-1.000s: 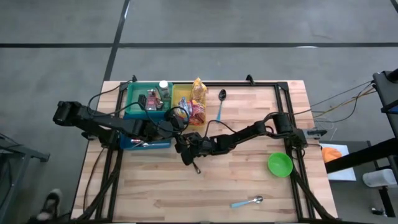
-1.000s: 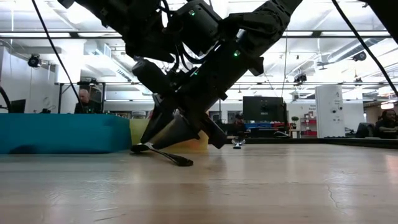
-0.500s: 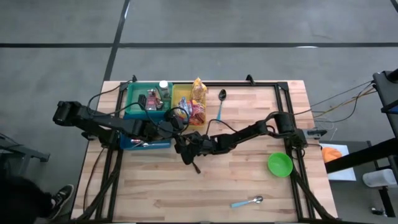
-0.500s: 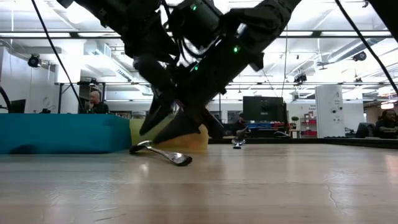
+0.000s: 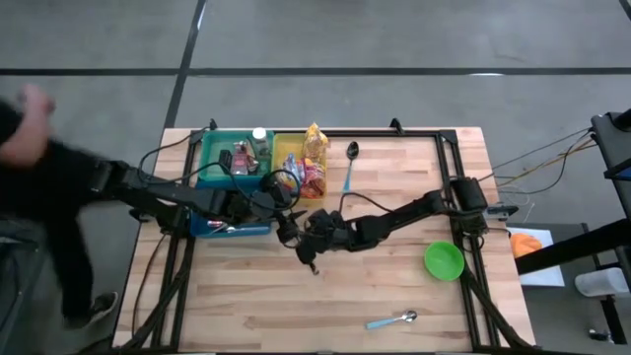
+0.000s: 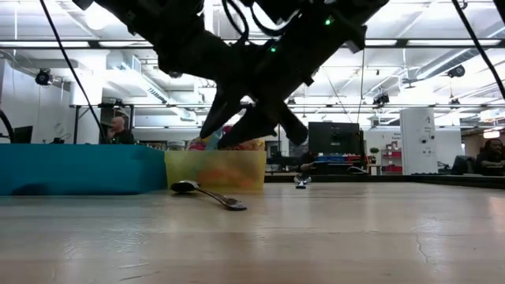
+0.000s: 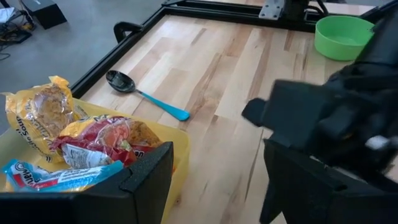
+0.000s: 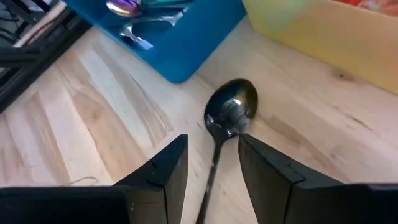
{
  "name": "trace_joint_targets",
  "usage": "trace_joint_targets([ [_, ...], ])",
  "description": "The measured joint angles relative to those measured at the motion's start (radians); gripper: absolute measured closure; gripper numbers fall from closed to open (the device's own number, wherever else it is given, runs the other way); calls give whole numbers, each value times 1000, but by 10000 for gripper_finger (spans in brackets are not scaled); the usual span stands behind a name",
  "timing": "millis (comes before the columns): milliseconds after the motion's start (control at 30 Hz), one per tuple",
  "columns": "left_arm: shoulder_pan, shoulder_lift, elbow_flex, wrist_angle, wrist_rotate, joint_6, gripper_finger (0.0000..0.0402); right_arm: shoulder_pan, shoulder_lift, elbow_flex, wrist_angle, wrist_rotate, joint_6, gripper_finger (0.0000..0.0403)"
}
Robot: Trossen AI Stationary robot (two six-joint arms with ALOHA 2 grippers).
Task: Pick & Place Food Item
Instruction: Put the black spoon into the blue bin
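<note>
— What sits around your work area right now?

— Along the far side of the surface [image 5: 394, 286] you have a green bin [image 5: 219, 153], a blue bin [image 6: 75, 168] holding cutlery, and a yellow bin [image 6: 215, 169] packed with snack packets [image 7: 74, 146]. A blue-handled spoon [image 7: 144, 94] lies just beside the yellow bin, a green bowl [image 5: 444, 260] stands near the right edge, and a second blue-handled spoon [image 5: 394, 319] lies toward the near edge. A blurred person [image 5: 44, 187] passes at the left of the surface.

— And the dark metal spoon?

— The dark spoon [image 8: 229, 115] lies flat on the wood in front of the blue and yellow bins, touching neither gripper. The right gripper [image 8: 211, 171] hangs just above its handle with the jaws parted, holding nothing.

— What crowds you?

— The left gripper [image 7: 214, 180] hovers beside the yellow bin, its jaws standing apart and empty, and the right arm's wrist sits directly in front of it. The two arms meet over the same patch of wood, near the bins' corners.

— What differs from a second ago?

— Then the right gripper's fingertips reached down at the spoon and its jaws stood narrower. Now it has lifted clear and widened, the spoon lies free, and the right arm has drawn back slightly. The left arm has stayed put. The person has moved further into the overhead view.
</note>
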Motion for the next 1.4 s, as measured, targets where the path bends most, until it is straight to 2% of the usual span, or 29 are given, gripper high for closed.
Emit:
trace_joint_targets([
  [233, 0, 0, 0, 0, 0, 0, 149, 19, -94, -73, -36, 63, 19, 264],
  [533, 0, 0, -1, 0, 0, 1, 149, 78, -316, -286, 14, 194, -28, 264],
  [933, 0, 0, -1, 0, 0, 3, 149, 180, -646, -666, 418, 253, -261, 264],
  [1133, 0, 0, -2, 0, 0, 3, 149, 184, -803, -809, 471, 254, -328, 264],
  [1400, 0, 0, -2, 0, 0, 3, 149, 184, -1012, -920, 477, 306, -387, 264],
])
